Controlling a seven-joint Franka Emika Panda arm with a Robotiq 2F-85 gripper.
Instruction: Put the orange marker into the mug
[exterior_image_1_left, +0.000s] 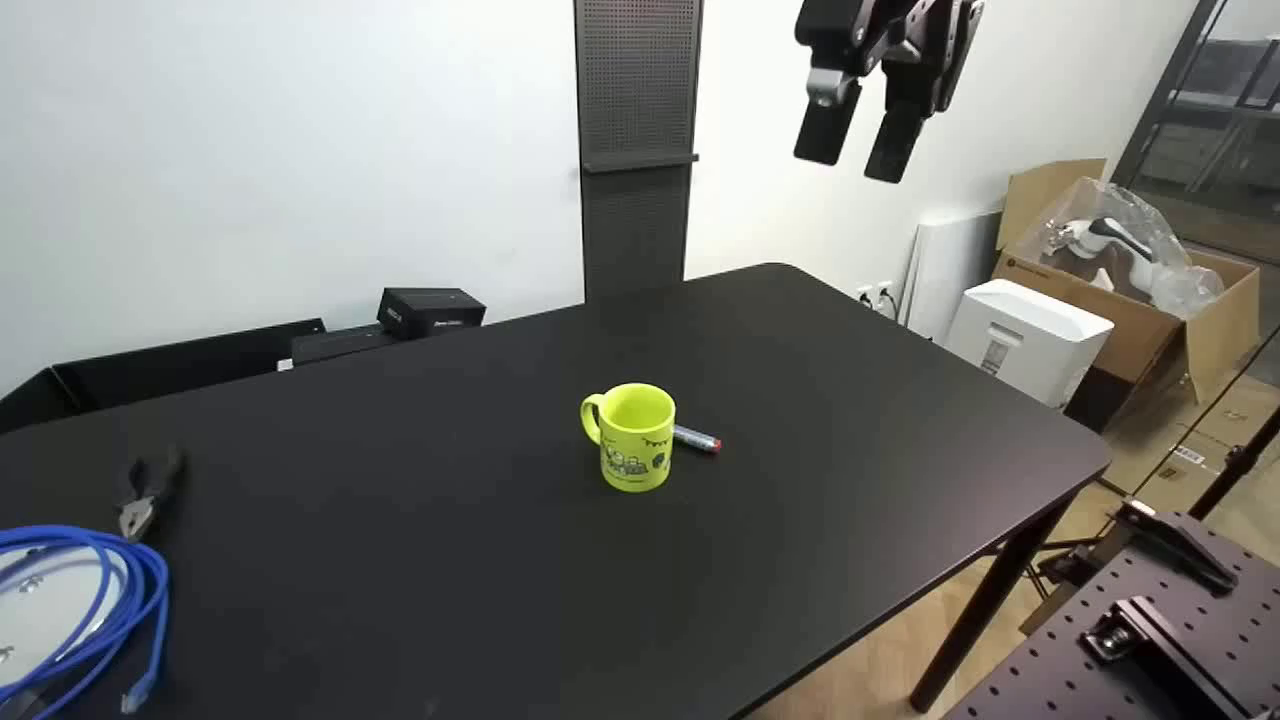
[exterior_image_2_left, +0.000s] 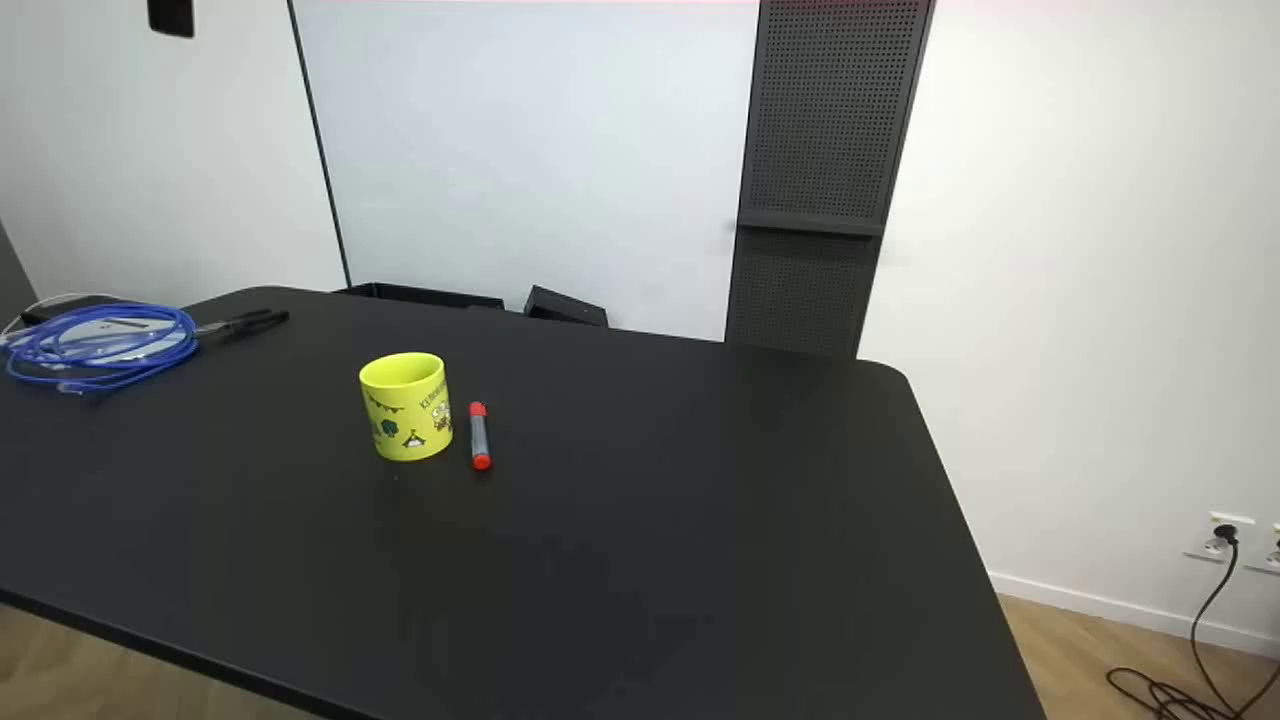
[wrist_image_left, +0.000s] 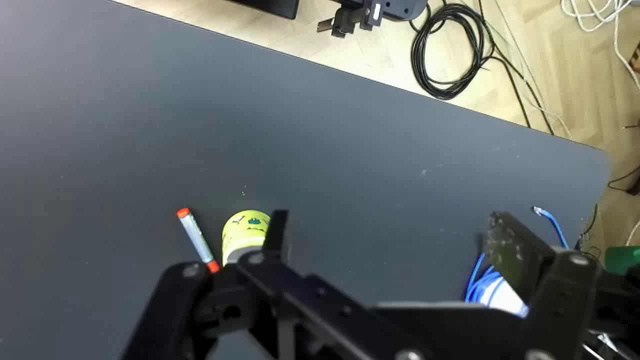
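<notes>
Claw (wrist_image_left: 390, 237) is closest to the lens, wrist view: fingers (wrist_image_left: 276, 237) spread, wide gap between the tips. Also spread in an exterior view, where the claw (exterior_image_1_left: 861, 147) hangs top right, well above the tabletop (exterior_image_1_left: 800, 560).

Orange marker (wrist_image_left: 197, 237) lies flat on the tabletop, just beside the upright yellow-green mug (exterior_image_2_left: 407, 410), small gap between. Greyish barrel, orange-red at both ends; can't tell which is the writing tip. In an exterior view the marker (exterior_image_2_left: 480, 436) has its long axis near vertical in frame, one end toward the camera. Wrist view: it slants upper left to lower right, lower end meeting the claw's outline. In an exterior view the marker (exterior_image_1_left: 697, 438) points right and slightly down, its other end hidden behind the mug (exterior_image_1_left: 636, 455).

View differences: mug handle (exterior_image_1_left: 586, 418) shows only in an exterior view. Wrist view has a finger over part of the mug (wrist_image_left: 242, 225), plus a coiled black cable (wrist_image_left: 419, 57) on the floor (wrist_image_left: 585, 80). In an exterior view just a single fingertip (exterior_image_2_left: 171, 18) shows at the top edge; can't read the claw from that. Cardboard box (exterior_image_1_left: 1110, 303) visible in an exterior view only. Pliers (exterior_image_1_left: 138, 515) beside blue Ethernet cable (exterior_image_2_left: 186, 340) in both.
</notes>
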